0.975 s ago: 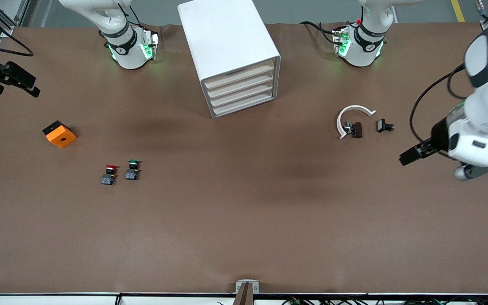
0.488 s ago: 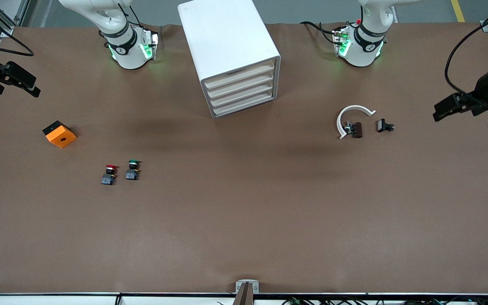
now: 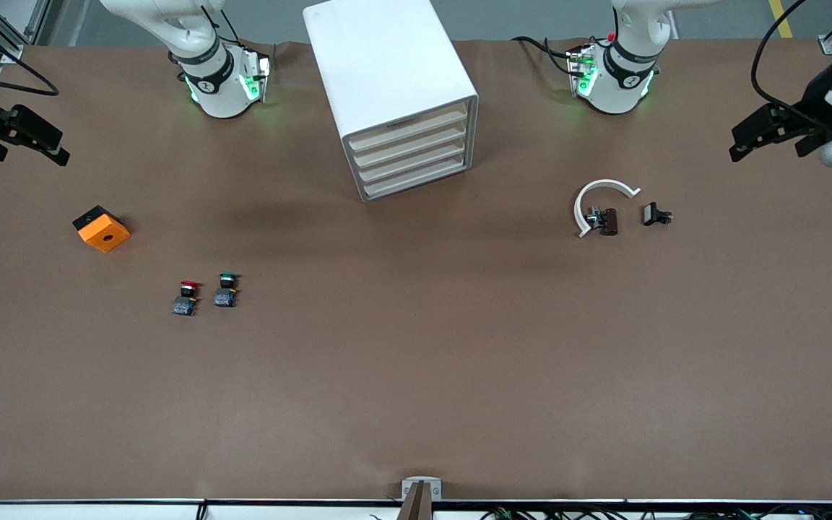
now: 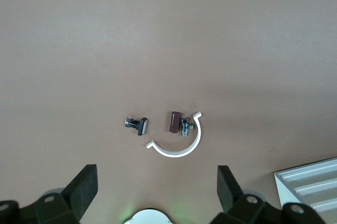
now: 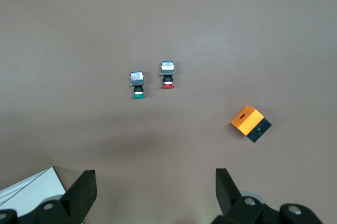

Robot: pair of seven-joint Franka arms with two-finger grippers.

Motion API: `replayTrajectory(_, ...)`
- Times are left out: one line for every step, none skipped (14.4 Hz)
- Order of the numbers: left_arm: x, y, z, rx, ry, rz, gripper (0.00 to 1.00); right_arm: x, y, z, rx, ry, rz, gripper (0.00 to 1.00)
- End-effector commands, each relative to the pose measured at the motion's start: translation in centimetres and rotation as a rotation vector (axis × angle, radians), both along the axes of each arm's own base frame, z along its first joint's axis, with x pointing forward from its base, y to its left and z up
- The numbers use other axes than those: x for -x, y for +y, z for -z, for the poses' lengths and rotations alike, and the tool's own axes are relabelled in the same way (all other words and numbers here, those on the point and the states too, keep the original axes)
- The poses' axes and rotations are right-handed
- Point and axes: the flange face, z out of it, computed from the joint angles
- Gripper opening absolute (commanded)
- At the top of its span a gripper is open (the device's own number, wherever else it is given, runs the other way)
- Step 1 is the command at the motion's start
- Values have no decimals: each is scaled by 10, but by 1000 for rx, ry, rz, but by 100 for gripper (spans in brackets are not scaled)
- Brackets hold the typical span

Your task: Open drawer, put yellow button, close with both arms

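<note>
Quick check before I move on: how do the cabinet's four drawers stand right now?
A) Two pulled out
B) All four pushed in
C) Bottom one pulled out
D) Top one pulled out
B: in the front view all four cream drawer fronts sit flush in the white cabinet, none sticking out. No yellow button shows on the table. The left claw and right claw are both open, one over each end of the table.

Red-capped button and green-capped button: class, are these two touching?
Apart. The right wrist view shows bare brown table between the red-capped button and the green-capped button; the front view shows the same gap.
</note>
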Motion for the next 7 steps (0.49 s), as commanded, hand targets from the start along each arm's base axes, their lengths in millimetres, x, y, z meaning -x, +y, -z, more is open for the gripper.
replayTrajectory(5,0,2,6,-18,29,100,-3,0,-5,12,-7,-12,100)
replayTrajectory(2,1,1,7,-21,29,100,-3,0,-5,11,-5,-12,100)
replayTrajectory(-1,4,2,4,-17,28,100,-3,0,-6,11,-8,-12,100)
replayTrajectory(-2,5,0,3,-20,25,100,-3,1,-6,11,-8,-14,100)
replayTrajectory(-2,7,-2,2,-23,20,100,-3,1,-6,11,-8,-14,100)
replayTrajectory(-4,7,-2,2,-23,20,100,-3,1,-6,11,-8,-14,100)
replayTrajectory(-5,7,-4,3,-29,16,100,-3,1,-6,11,-8,-14,100)
